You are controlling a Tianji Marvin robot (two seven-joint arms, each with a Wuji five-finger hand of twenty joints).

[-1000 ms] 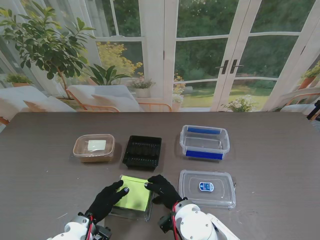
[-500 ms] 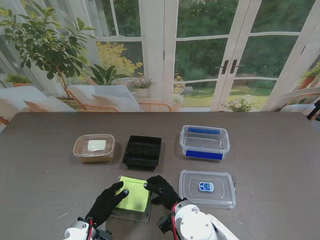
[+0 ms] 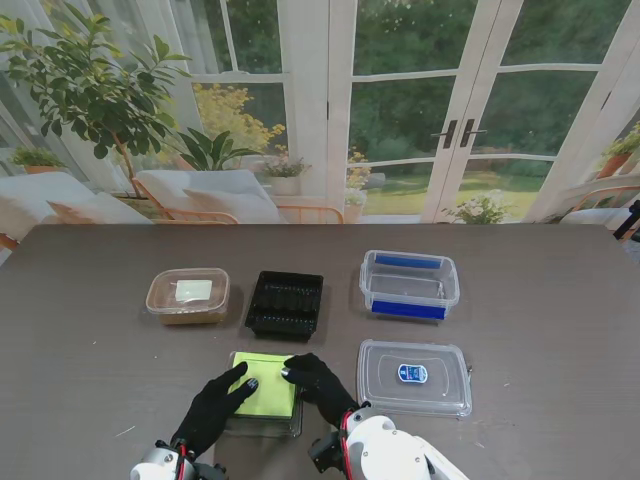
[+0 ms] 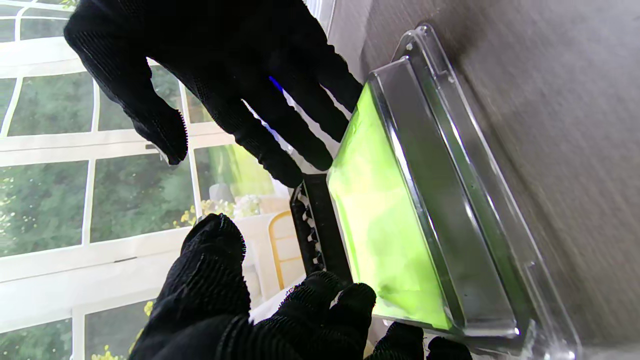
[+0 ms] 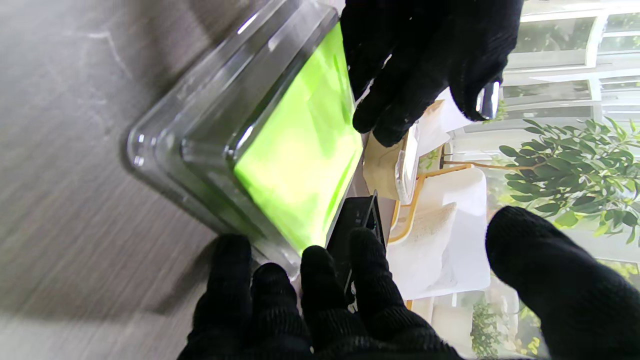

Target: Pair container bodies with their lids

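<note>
Clear container with green sheet lies flat on table, near front edge, approx center. Both hands on it. Left hand: fingers spread, tips on container's left side. Right hand: fingers spread, tips at container's right edge. Neither actually grips; container not lifted. Black tray just behind container, toward far edge. Tan tub left of tray, lidded. Clear box w/ blue clips right of tray, open. Clear lid in front of box, just right of right hand.
</note>
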